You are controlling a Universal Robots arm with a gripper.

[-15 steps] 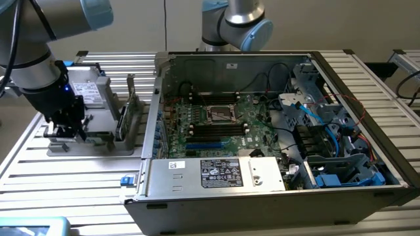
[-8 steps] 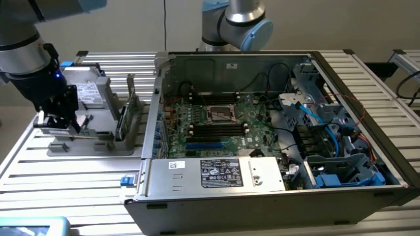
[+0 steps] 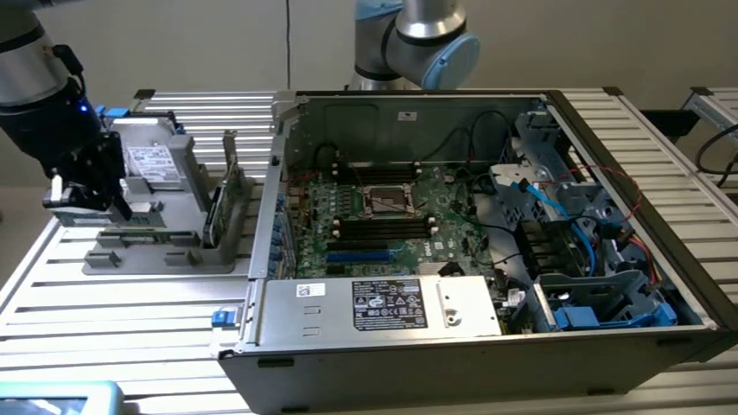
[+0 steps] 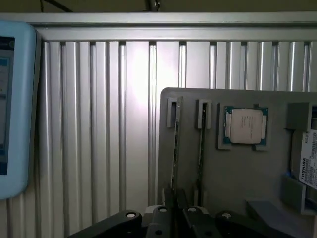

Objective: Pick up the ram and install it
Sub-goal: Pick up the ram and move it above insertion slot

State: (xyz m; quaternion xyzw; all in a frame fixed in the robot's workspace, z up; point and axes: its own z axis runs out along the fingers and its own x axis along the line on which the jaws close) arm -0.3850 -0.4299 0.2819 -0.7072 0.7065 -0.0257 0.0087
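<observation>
The ram [image 4: 174, 144] is a thin stick held on edge above its slot in the grey parts tray [image 4: 233, 173], near the tray's edge. Its near end runs in between the fingers of my gripper [image 4: 174, 210], which stand close together on it. A second stick [image 4: 201, 144] stands in the neighbouring slot. In the exterior view my gripper [image 3: 90, 203] hangs low over the left end of the tray [image 3: 162, 259]. The open computer case [image 3: 461, 216] lies to the exterior view's right, with the green motherboard [image 3: 381, 216] exposed inside.
A square silver processor [image 4: 246, 125] and a labelled drive [image 4: 309, 166] sit in the same tray. A pale-blue device [image 4: 15, 109] lies on the slatted metal table beyond the tray's edge. Upright cards [image 3: 219, 212] stand between the tray and the case wall.
</observation>
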